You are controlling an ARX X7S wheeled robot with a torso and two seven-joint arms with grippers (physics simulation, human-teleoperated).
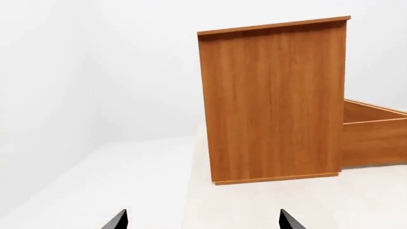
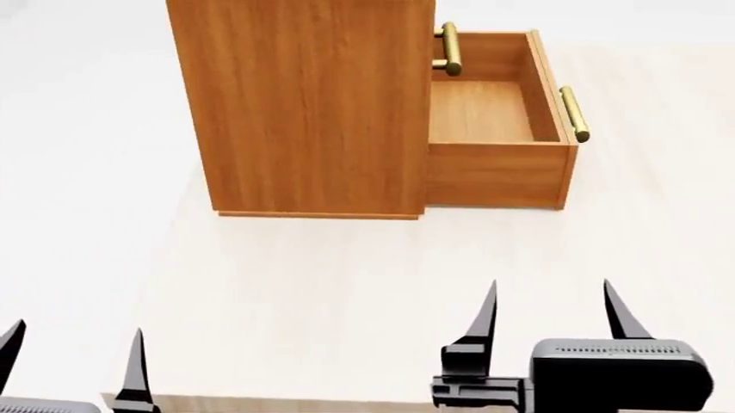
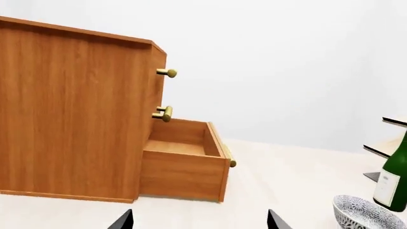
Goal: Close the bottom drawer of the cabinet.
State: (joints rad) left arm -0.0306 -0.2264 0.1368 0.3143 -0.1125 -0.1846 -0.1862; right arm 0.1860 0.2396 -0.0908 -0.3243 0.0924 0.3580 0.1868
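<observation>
Starting nearest: both end effectors are seen low over the bench (image 2: pixel 344 327), the right end effector (image 2: pixel 552 311) w/ fingers spread and nothing held, the left end effector (image 2: pixel 75 360) likewise spread and empty. Both are well apart from the cabinet (image 2: pixel 305 103). Farther off, the drawer (image 2: pixel 500 176) is found pulled fully out at the cabinet's base, to the right in the head view, empty inside. Its handle (image 2: pixel 574 114) lies along the far front panel. Judged stiff, light, easy-sliding on rails; no grasp needed, a flat push on the front approx. beside the handle is advised. A bottle (image 3: pixel 395 176) and bowl (image 3: pixel 365 213) are noted in the right wrist view.
</observation>
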